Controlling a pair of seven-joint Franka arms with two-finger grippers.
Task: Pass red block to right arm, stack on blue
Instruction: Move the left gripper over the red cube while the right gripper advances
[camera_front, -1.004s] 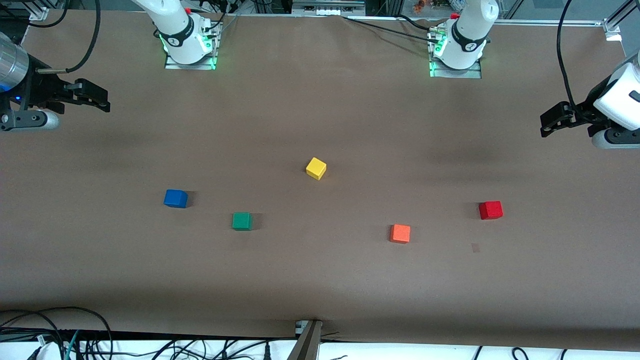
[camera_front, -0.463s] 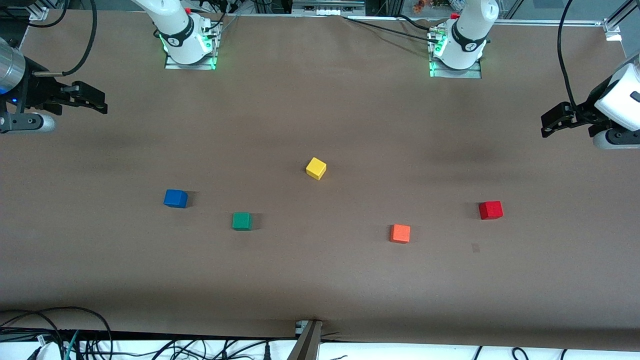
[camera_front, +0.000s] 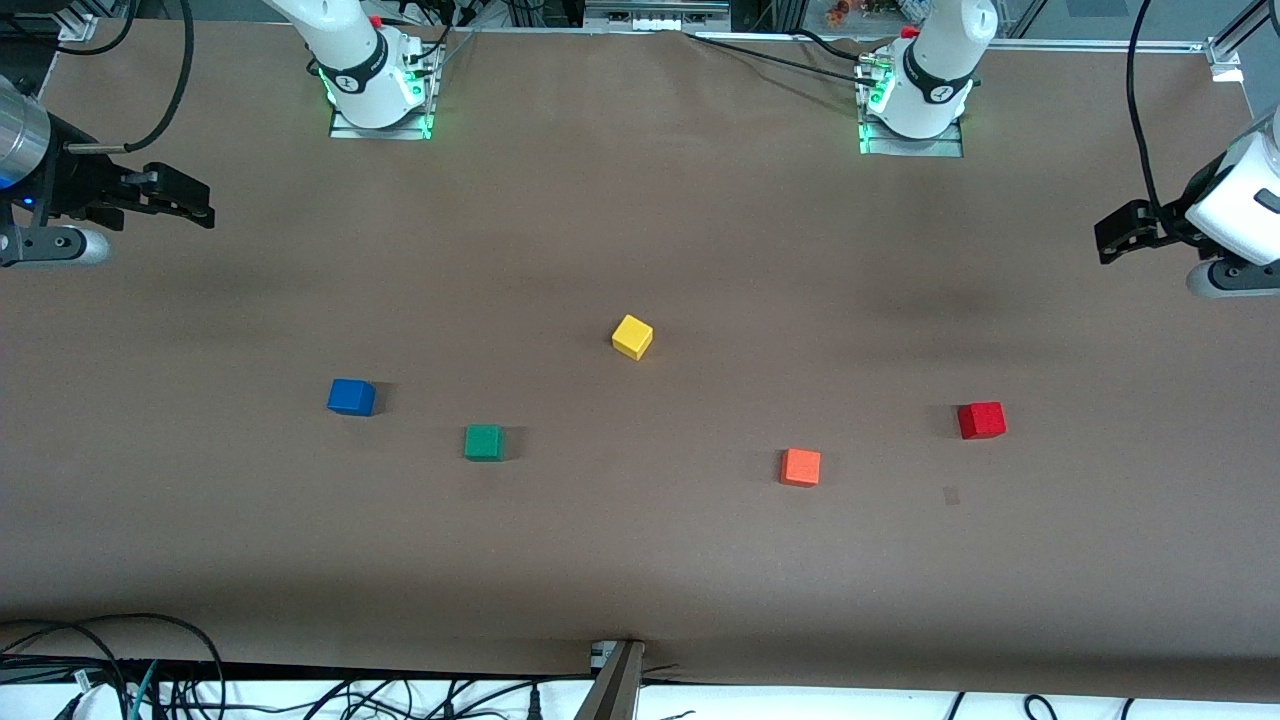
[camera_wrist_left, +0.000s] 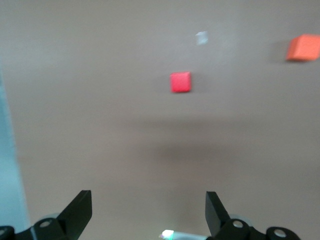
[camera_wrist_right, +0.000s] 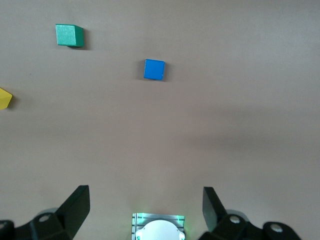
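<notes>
The red block (camera_front: 981, 420) (camera_wrist_left: 180, 82) rests alone on the brown table toward the left arm's end. The blue cube (camera_front: 351, 397) (camera_wrist_right: 154, 69) rests toward the right arm's end. My left gripper (camera_front: 1118, 232) (camera_wrist_left: 149, 210) hangs open and empty high over the table's edge at the left arm's end, well apart from the red block. My right gripper (camera_front: 190, 198) (camera_wrist_right: 145, 207) is open and empty too, up over the table's edge at the right arm's end, away from the blue cube.
An orange cube (camera_front: 800, 467) (camera_wrist_left: 303, 47) lies nearer the front camera than the red block. A green cube (camera_front: 484, 442) (camera_wrist_right: 69, 35) lies beside the blue one, and a yellow cube (camera_front: 632, 336) sits mid-table. Cables run along the table's near edge.
The left gripper has drawn slightly outward toward its end of the table. The right gripper shifted a little outward earlier, then held still. No cube has moved.
</notes>
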